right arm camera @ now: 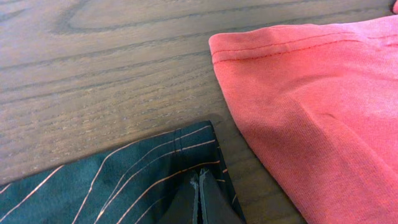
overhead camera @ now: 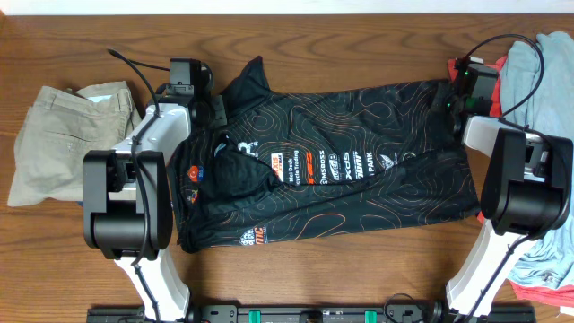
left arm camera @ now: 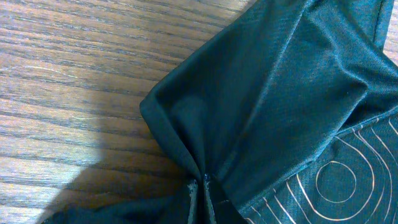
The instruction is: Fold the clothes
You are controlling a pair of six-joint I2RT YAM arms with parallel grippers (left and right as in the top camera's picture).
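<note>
The black jersey with orange contour lines and sponsor logos lies spread across the middle of the table, its front edge partly folded over. My left gripper is at the jersey's far left part, by the sleeve. In the left wrist view the left gripper is shut on a bunched pleat of black fabric. My right gripper is at the jersey's far right corner. In the right wrist view the right gripper is shut on the hem corner, which rests on the wood.
Khaki trousers lie at the left of the table. A pile of light blue and coral garments lies at the right edge. The coral cloth lies close beside the right gripper. The arm bases stand along the front edge.
</note>
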